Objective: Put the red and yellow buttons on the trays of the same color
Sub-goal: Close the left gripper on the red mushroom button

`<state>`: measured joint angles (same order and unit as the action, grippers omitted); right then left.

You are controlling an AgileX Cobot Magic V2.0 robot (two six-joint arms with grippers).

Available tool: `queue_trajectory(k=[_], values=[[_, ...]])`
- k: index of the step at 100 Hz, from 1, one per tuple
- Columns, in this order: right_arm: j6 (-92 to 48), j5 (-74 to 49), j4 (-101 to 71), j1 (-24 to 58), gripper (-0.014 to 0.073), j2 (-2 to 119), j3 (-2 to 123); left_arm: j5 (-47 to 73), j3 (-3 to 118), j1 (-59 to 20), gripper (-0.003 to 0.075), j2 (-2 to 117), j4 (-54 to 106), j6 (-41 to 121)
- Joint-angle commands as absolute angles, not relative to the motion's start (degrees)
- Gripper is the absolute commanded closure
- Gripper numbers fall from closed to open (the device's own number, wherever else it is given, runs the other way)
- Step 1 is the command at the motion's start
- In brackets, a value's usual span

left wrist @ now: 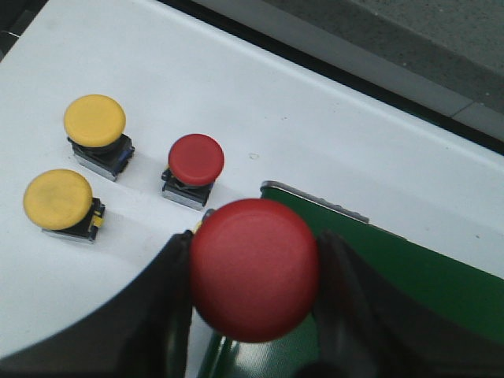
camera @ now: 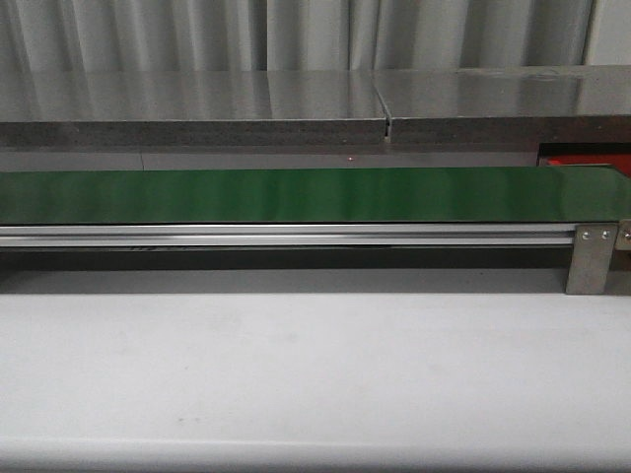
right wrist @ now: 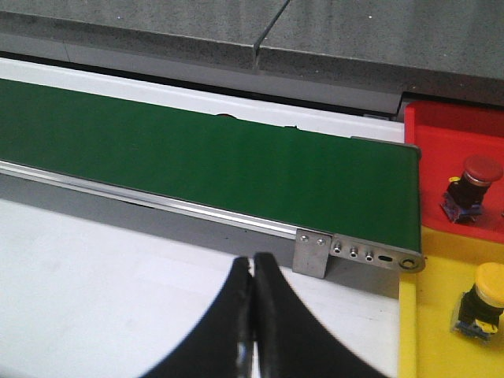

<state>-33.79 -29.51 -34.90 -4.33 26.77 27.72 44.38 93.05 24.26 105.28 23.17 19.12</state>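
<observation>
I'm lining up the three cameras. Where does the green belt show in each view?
Front view: the green belt runs across the whole width, above the metal rail, behind the white table.
Left wrist view: only one end of the belt shows, beside the red button held in the left gripper.
Right wrist view: the belt runs across, ending at the red tray.
Shared landmark: the belt itself.

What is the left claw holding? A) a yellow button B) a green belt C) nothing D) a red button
D: in the left wrist view the left claw is closed around a big red button, while two yellow buttons and another red one sit loose on the white table.
</observation>
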Motion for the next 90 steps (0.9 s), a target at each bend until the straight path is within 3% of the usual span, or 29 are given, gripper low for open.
queue_trajectory(k=[1, 36, 69, 81, 90], values=[[-34.3, -26.2, -36.3, -4.4, 0.0711, 26.9, 29.2, 43.2, 94.0, 23.0, 0.0739, 102.0, 25.6, 18.7], [-34.3, -26.2, -36.3, -4.4, 0.0711, 26.9, 29.2, 36.0, 86.3, 16.1, 0.0739, 102.0, 25.5, 20.0], [-34.3, -26.2, -36.3, -4.4, 0.0711, 26.9, 29.2, 33.6, 82.0, 14.9, 0.0732, 102.1, 24.9, 20.0], [-34.3, -26.2, -36.3, -4.4, 0.0711, 26.9, 29.2, 34.3, 82.0, 14.9, 0.0633, 102.1, 24.9, 20.0], [-34.3, -26.2, -36.3, -4.4, 0.0711, 26.9, 29.2, 34.5, 82.0, 14.9, 0.0488, 102.1, 24.9, 20.0]])
